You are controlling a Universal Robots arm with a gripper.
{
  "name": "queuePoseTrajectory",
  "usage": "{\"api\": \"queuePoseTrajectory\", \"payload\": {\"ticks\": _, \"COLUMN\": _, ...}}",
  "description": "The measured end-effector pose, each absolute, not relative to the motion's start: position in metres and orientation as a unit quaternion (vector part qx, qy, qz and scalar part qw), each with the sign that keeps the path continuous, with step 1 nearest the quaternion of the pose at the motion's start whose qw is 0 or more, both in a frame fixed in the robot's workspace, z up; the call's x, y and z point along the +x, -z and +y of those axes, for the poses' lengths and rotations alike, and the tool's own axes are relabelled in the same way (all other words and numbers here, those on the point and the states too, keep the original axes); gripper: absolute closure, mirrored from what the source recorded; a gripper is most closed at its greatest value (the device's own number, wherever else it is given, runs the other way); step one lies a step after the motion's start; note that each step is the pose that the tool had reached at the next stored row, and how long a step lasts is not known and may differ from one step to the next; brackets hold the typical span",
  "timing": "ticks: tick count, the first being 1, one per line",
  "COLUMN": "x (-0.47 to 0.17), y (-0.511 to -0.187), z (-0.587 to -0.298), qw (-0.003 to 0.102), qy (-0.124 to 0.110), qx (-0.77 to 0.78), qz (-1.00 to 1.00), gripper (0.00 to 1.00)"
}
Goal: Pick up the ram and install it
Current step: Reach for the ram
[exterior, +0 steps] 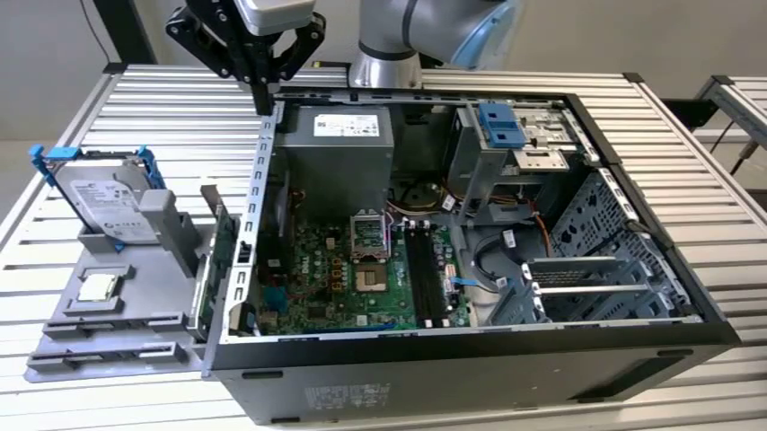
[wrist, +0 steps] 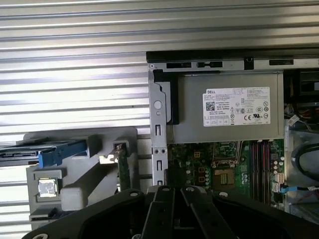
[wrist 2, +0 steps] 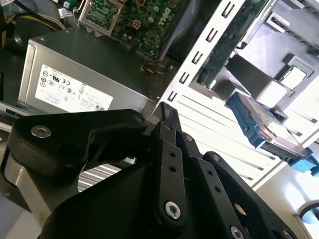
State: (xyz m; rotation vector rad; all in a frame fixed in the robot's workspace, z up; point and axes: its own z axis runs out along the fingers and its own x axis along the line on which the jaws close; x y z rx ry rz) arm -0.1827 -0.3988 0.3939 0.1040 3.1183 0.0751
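Exterior view high, angled down into case, both wrist views above power supply
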Motion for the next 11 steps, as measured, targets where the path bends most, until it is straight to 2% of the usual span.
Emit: {"api": "queuePoseTrajectory", "payload": {"ticks": 11, "x": -0.208, "y": -0.394, "z": -0.399, "qw": 0.01, "qy": -0.024, "qx": 0.032, "qz": 0.999, "gripper": 1.0}}
